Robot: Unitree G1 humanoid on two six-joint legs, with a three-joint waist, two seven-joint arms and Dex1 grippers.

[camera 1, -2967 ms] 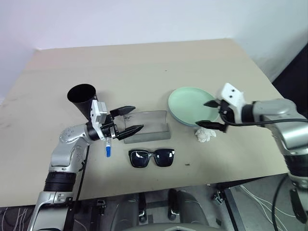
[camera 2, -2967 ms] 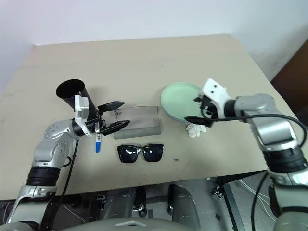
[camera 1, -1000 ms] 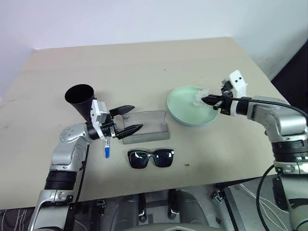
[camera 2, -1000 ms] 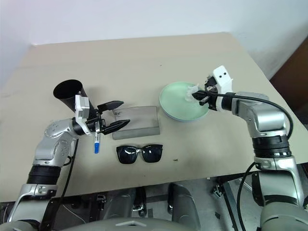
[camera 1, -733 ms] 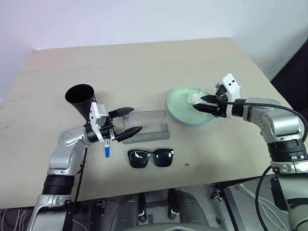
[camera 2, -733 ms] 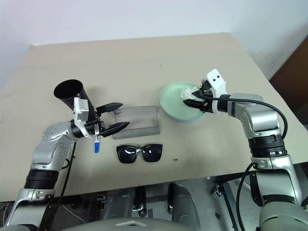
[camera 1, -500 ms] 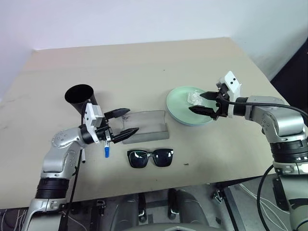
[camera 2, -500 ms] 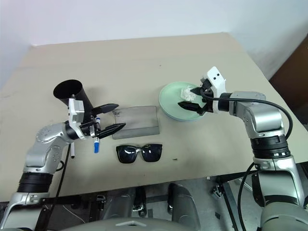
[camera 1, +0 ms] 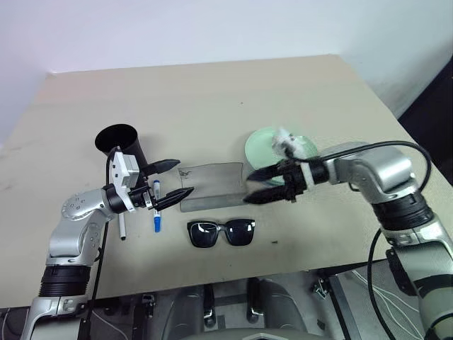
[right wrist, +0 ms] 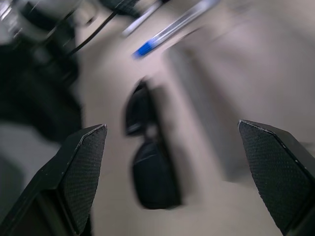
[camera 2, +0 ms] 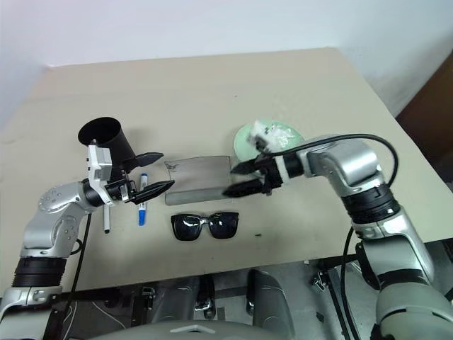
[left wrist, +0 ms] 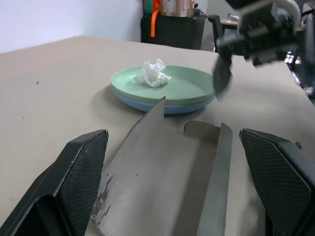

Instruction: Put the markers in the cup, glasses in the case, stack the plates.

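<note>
Right gripper (camera 1: 263, 185) swung left from the stacked plates (camera 1: 308, 145); its open fingers (camera 1: 256, 173) hover over the grey case (camera 1: 212, 186), black sunglasses (camera 1: 222, 231) nearer.

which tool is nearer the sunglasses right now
Right. The right tool hangs open just above and right of the sunglasses, over the case end. The left tool is open farther off, up-left by the markers.

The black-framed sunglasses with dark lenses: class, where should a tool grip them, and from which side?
Probably the bridge between the lenses of the black-framed sunglasses, coming from above. They lie flat near the beige table's front edge, and the bridge is their narrowest part.
</note>
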